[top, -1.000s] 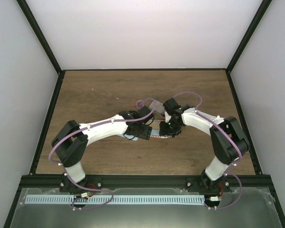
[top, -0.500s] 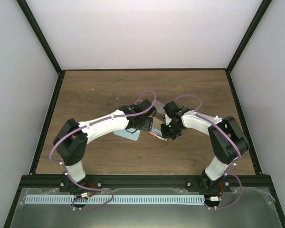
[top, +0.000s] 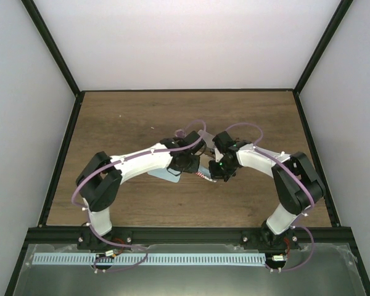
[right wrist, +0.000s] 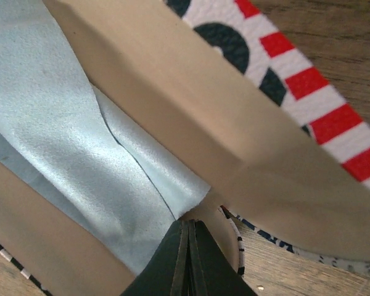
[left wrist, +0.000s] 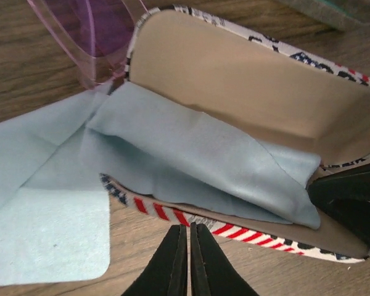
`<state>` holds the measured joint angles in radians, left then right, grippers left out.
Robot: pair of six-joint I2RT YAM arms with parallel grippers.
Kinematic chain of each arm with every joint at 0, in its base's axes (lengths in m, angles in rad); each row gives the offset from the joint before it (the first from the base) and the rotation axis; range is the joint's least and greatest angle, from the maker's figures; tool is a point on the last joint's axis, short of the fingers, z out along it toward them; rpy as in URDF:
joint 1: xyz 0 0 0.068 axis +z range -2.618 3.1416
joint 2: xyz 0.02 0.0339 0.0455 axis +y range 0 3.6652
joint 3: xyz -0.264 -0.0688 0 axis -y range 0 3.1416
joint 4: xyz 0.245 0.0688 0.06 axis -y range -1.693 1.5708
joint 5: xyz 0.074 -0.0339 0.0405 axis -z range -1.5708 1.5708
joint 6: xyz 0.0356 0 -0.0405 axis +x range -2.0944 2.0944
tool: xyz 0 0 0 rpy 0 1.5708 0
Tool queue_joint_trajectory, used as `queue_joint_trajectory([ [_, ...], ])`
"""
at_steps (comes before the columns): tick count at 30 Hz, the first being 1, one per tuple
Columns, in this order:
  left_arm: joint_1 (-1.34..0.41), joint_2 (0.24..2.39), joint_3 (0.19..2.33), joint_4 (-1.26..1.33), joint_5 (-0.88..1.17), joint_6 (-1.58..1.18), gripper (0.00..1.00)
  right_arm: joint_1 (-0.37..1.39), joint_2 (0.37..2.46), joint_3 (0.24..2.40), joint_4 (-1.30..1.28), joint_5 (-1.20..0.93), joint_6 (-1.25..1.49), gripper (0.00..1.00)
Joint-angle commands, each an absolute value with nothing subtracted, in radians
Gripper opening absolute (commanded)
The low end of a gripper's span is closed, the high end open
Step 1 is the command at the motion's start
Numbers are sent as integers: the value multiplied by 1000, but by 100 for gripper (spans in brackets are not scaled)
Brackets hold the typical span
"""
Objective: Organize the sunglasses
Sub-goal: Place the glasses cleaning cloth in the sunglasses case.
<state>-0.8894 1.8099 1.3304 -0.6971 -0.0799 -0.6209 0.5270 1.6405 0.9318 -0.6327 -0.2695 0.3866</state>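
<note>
In the left wrist view a pair of sunglasses (left wrist: 102, 31) with purple-pink lenses lies on the wood at the open case's far left end. The case (left wrist: 246, 80) has a tan lining and a red, white and dark striped outside. A light blue cloth (left wrist: 191, 154) lies partly inside it and spills onto the table at the left. My left gripper (left wrist: 189, 233) is shut on nothing, just in front of the case's striped rim. My right gripper (right wrist: 188, 227) is shut inside the case, its tips touching the cloth's corner (right wrist: 172, 191). I cannot tell if cloth is pinched.
Both arms meet over the middle of the brown table (top: 111, 117), hiding most of the case (top: 201, 176). A greyish object (top: 203, 134) lies just behind the grippers. Black frame posts and white walls bound the table.
Both grippers have shut. The left arm has swung forward and right, closer to the case. The right gripper has stayed at the case's right end.
</note>
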Motion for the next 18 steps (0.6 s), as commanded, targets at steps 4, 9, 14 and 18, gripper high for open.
queue_joint_trajectory([
  [4,-894,1882,1380,-670,4,-682,4,550,1599,927,-617,-298,421,1],
  [9,-894,1903,1346,-659,35,-692,4,590,1594,920,-618,-300,445,1],
  [14,-894,1902,1312,-646,45,-692,4,608,1572,897,-613,-301,466,1],
  [18,-893,1912,1269,-639,61,-705,4,611,1552,889,-616,-286,478,3],
])
